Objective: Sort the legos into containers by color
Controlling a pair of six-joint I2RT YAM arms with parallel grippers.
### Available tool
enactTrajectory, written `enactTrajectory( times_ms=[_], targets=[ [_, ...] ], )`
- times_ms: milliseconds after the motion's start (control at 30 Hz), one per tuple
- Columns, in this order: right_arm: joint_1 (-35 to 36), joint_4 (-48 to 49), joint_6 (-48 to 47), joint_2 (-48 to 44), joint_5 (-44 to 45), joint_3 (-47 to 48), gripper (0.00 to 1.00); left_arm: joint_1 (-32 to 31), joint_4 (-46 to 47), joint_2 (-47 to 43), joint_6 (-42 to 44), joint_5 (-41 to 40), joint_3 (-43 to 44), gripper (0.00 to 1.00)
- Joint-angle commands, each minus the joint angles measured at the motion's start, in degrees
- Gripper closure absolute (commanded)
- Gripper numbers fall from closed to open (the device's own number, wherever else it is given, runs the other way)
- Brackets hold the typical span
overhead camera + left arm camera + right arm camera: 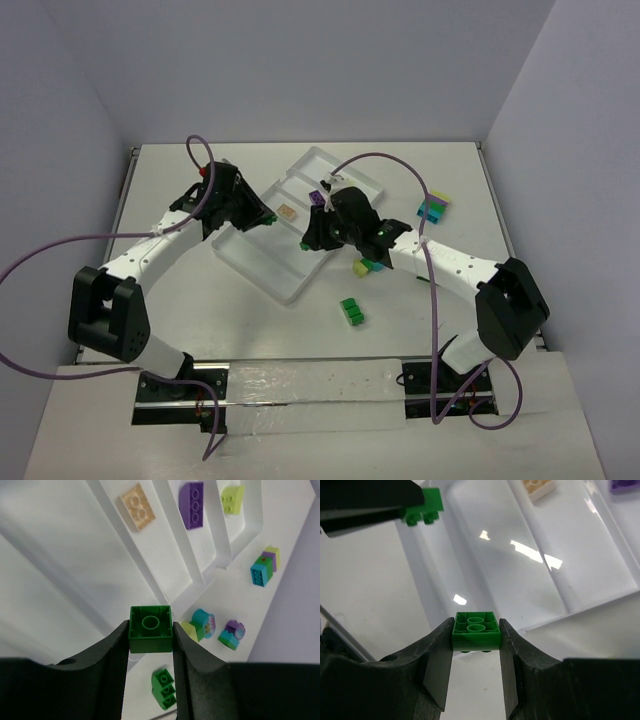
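My left gripper [150, 632] is shut on a green lego [150, 629] and holds it above the clear tray's [75, 555] end compartment. My right gripper [476, 632] is shut on another green lego [476, 630] at the tray's [540, 580] near edge. In the top view the left gripper [262, 218] and right gripper [312, 240] face each other over the tray [262, 255]. A peach lego [137, 506], a purple lego [192, 505] and a yellow-green lego [232, 498] each lie in separate compartments.
On the table lie a green lego [351, 311], a yellow-green and teal clump [367, 266] under the right arm, and a teal, purple and yellow-green clump [433, 207] at the right. The left wrist view also shows a small purple-teal clump [231, 634].
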Motion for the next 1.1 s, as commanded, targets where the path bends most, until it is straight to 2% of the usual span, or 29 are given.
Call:
enactTrajectory(
  times_ms=[0, 100, 367, 633, 733, 833, 933, 1000, 1067],
  targets=[
    [-0.21, -1.93, -1.91, -3.75, 5.71, -0.82, 0.97, 0.09, -1.64, 3.07, 2.85, -10.37, 4.98, 1.0],
    [-0.21, -2.95, -2.33, -5.17, 7.96, -1.6, 0.97, -0.92, -2.73, 6.24, 4.39, -16.77, 7.59, 1.0],
    [-0.21, -3.63, -2.1, -5.39, 9.65, -2.09, 0.96, -1.13, -2.88, 13.74, 5.93, -18.44, 11.39, 1.0],
    [-0.21, -3.48, -1.53, -3.44, 7.79, 0.99, 0.96, -1.36, -4.76, 15.79, 6.58, -22.13, 10.58, 0.97],
    [-0.21, -3.45, -1.23, -0.99, 5.6, 3.89, 0.95, -1.46, -5.23, 16.43, 6.69, -21.85, 10.96, 0.76],
    [-0.21, -2.82, -0.72, 1.11, 4.68, 5.42, 0.95, -1.54, -5.34, 15.98, 6.69, -21.31, 11.04, 0.38],
    [-0.21, -2.14, -0.38, 3.83, 3.91, 7.67, 0.95, -1.67, -5.96, 14.7, 7.05, -21.2, 11.46, 0.12],
    [-0.21, -1.96, -0.29, 5.24, 2.89, 9.0, 0.95, -1.71, -6.82, 13.62, 7.38, -21.37, 12.07, 0.06],
    [-0.12, -1.18, 0.15, 7.06, 2.04, 10.19, 0.95, -1.71, -7.62, 12.04, 7.74, -21.86, 12.89, 0.04]
  ],
)
